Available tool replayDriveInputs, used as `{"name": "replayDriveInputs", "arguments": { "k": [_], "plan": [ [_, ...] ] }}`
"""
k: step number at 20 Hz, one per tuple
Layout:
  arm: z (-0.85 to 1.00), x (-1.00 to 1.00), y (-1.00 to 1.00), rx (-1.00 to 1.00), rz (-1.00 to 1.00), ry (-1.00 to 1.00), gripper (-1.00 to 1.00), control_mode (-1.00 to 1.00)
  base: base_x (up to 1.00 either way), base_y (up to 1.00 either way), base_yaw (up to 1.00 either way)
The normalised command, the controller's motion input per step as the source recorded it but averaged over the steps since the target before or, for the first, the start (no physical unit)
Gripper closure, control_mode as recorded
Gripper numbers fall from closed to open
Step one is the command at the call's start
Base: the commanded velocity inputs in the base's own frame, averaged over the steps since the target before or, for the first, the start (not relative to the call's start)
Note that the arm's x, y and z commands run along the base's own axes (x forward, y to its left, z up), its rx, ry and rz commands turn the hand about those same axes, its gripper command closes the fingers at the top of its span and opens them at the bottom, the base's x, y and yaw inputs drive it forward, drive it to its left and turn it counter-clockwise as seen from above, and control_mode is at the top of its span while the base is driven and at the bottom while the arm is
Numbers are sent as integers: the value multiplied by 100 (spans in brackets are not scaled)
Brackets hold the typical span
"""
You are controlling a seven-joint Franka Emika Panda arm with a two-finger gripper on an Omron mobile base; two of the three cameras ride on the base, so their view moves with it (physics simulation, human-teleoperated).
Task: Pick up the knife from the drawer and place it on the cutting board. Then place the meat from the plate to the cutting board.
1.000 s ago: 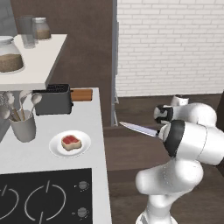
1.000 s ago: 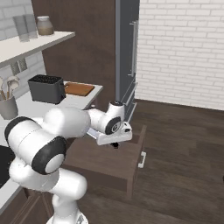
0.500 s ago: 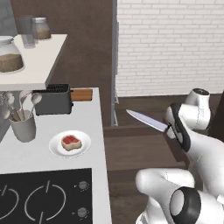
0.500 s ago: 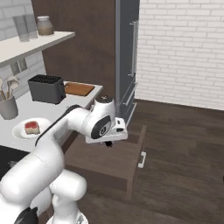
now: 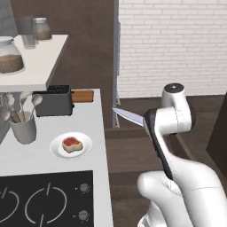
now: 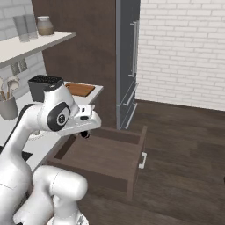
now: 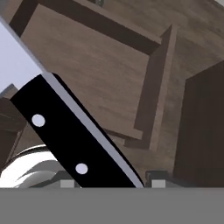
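Observation:
My gripper (image 7: 111, 183) is shut on the knife's black handle (image 7: 65, 135), which runs diagonally across the hand view over the open drawer (image 7: 92, 65). In the left base view the silver blade (image 5: 127, 116) sticks out from behind my arm, pointing left just off the counter's right edge. The hand (image 6: 85, 129) hangs above the drawer (image 6: 105, 156). The reddish-brown cutting board (image 5: 83, 95) lies at the counter's far right corner, also seen at its own spot (image 6: 79, 89) beside the toaster. The meat (image 5: 72, 143) rests on the white plate (image 5: 84, 148).
A black toaster (image 5: 53, 101) stands left of the board. A cup of grey spoons (image 5: 23, 126) sits at the counter's left, a stovetop (image 5: 44, 199) at the front. A shelf with jars (image 5: 31, 57) overhangs the counter. A tall cabinet (image 6: 127, 66) stands behind the drawer.
The arm has swung and folded differently, carrying the knife up and left from over the drawer to the counter's edge. Plate, meat and board have stayed put.

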Motion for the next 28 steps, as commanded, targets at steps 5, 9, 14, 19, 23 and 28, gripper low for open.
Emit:
{"name": "replayDriveInputs", "arguments": {
  "k": [5,9,14,19,23,28],
  "plan": [
    [0,0,38,-10,-1,2,100,-100,0,0,0],
    [0,-3,0,0,0,0,100,-100,0,0,0],
    [-14,-48,-12,-1,0,1,100,100,-20,-12,0],
    [0,0,0,0,0,0,100,100,-61,-84,1],
    [0,0,0,0,0,0,100,100,25,-100,0],
    [0,0,0,0,0,0,100,100,81,-98,3]
  ]
}}
